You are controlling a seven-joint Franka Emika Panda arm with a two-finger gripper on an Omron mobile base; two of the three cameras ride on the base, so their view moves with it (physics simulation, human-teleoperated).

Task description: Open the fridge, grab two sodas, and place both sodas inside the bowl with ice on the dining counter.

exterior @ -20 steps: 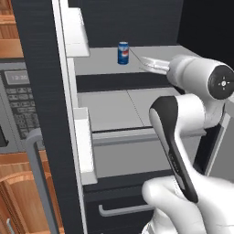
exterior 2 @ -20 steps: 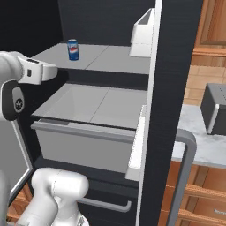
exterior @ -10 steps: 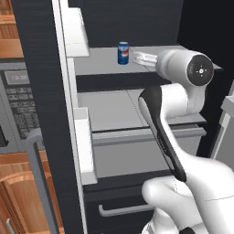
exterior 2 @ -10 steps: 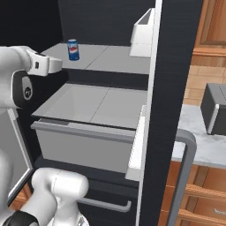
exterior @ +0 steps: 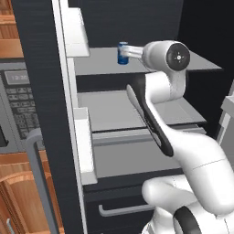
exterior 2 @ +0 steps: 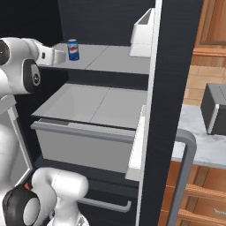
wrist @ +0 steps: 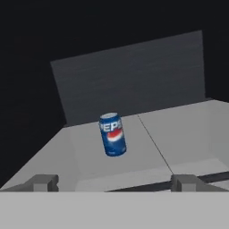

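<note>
Standing upright on the grey upper shelf (exterior: 96,61) of the open black fridge (exterior: 39,68), a blue soda can (exterior: 122,53) with a silver top sits at the shelf's left side, about midway between the back wall and the front edge. In the hand view the can (wrist: 112,134) lies ahead of the gripper (wrist: 114,182), roughly centred between its two fingertips (wrist: 42,181), which are spread wide and hold nothing. The white lettering reads "PEPSI", cut off at the last letter by the can's curve, above a round red, white and blue logo. From the right base view the robot's hand is just left of the can (exterior 2: 73,49).
</note>
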